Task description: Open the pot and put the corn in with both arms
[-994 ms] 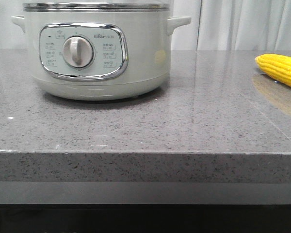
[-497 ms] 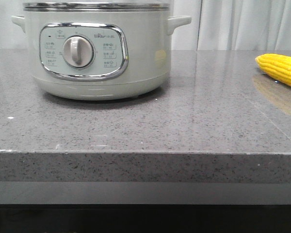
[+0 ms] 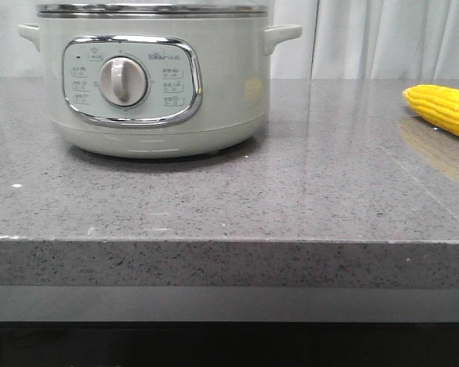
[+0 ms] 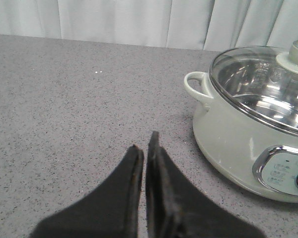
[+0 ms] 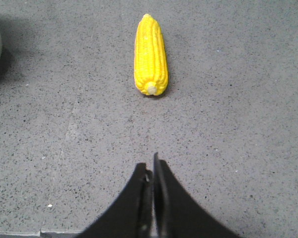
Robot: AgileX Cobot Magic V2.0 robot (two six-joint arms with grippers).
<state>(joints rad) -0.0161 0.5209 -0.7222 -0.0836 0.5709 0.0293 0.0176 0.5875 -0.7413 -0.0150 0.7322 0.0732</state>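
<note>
Left gripper pressed shut, fingers meeting, gripping nothing, above bare grey counter. Off to one side of it, close but apart, the pot, glass lid seated on the metal rim, one side handle turned toward the fingers. Right gripper likewise closed and empty, near the counter's front edge. Straight ahead of its tips, well apart, the corn lying flat, blunt end facing the fingers. Open stone all round the cob; pot's edge far off at one side.
</note>
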